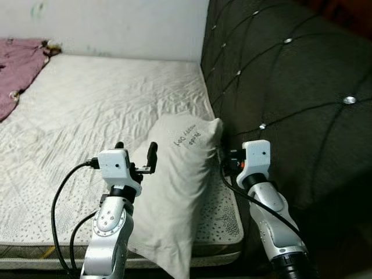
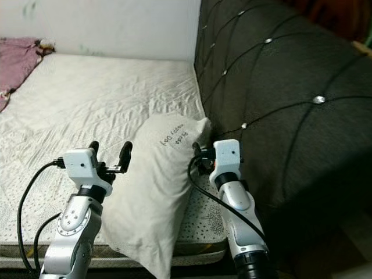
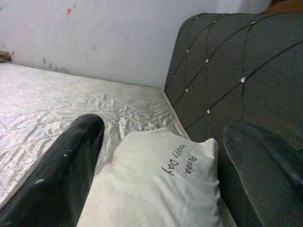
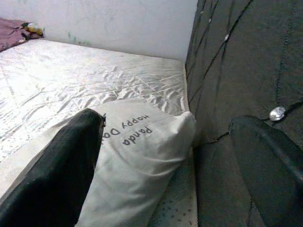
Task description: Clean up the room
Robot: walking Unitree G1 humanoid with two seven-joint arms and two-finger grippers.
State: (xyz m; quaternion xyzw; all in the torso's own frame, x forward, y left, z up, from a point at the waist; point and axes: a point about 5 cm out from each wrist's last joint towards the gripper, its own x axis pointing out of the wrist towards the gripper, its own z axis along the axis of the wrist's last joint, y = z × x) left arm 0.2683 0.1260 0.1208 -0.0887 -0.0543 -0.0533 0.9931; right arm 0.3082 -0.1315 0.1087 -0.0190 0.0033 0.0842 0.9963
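Observation:
A white pillow (image 1: pixel 180 186) printed "Happy Day Panda" lies on the near right corner of the bare white mattress (image 1: pixel 104 99), its lower end hanging over the front edge. My left gripper (image 1: pixel 136 152) is raised at the pillow's left side, open, with nothing between its fingers. My right gripper (image 4: pixel 168 123) is up at the pillow's right side, close to the dark headboard (image 1: pixel 290 87); it is open and holds nothing. In both wrist views the pillow (image 3: pixel 165 189) lies just ahead of the spread fingers.
A crumpled purple cloth (image 1: pixel 17 67) lies at the far left of the mattress against the white wall (image 1: pixel 116 23). The dark tufted headboard with shiny buttons runs along the bed's right side. Black cables hang from both wrists.

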